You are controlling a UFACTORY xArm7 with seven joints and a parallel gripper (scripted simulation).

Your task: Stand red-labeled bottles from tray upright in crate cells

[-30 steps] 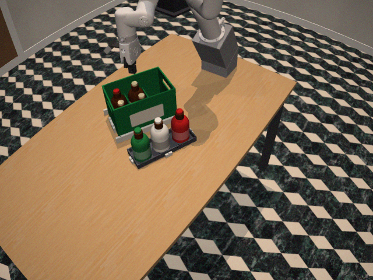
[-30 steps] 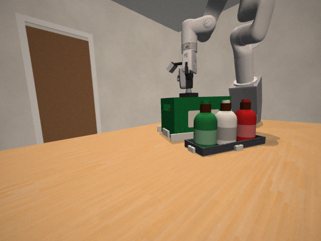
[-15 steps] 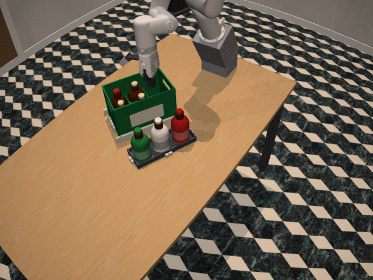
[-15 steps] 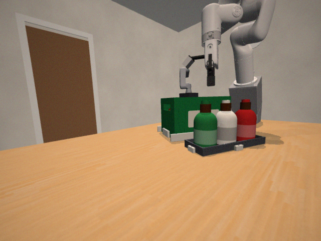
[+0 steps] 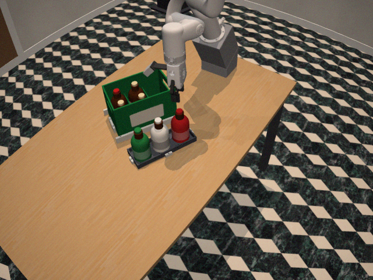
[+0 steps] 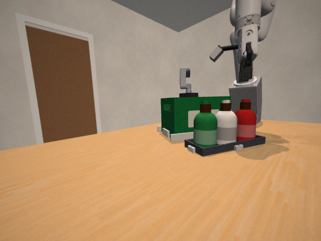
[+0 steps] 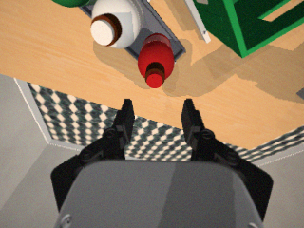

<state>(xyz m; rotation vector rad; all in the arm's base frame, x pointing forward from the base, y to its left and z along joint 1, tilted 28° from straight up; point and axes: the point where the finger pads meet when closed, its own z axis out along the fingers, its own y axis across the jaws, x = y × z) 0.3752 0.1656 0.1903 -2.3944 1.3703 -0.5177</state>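
A red-labeled bottle (image 5: 180, 125) (image 6: 245, 120) (image 7: 155, 59) stands upright at the right end of the dark tray (image 5: 190, 140) (image 6: 222, 149) (image 7: 173, 43), beside a white bottle (image 5: 159, 135) (image 6: 226, 122) (image 7: 116, 18) and a green bottle (image 5: 140, 144) (image 6: 205, 125). The green crate (image 5: 141, 115) (image 6: 177, 114) (image 7: 237, 28) behind the tray holds several brown bottles in its left cells, one with a red cap (image 5: 116, 91); its right cells show no bottles. My gripper (image 5: 174, 97) (image 6: 245, 75) (image 7: 158, 107) is open and empty, pointing down, well above the red-labeled bottle.
The crate sits on a light grey base (image 5: 122, 138) (image 6: 178, 136). The robot's grey pedestal (image 5: 217, 54) (image 6: 246, 96) stands at the table's far side. The table's right edge (image 5: 256, 132) lies well away from the tray.
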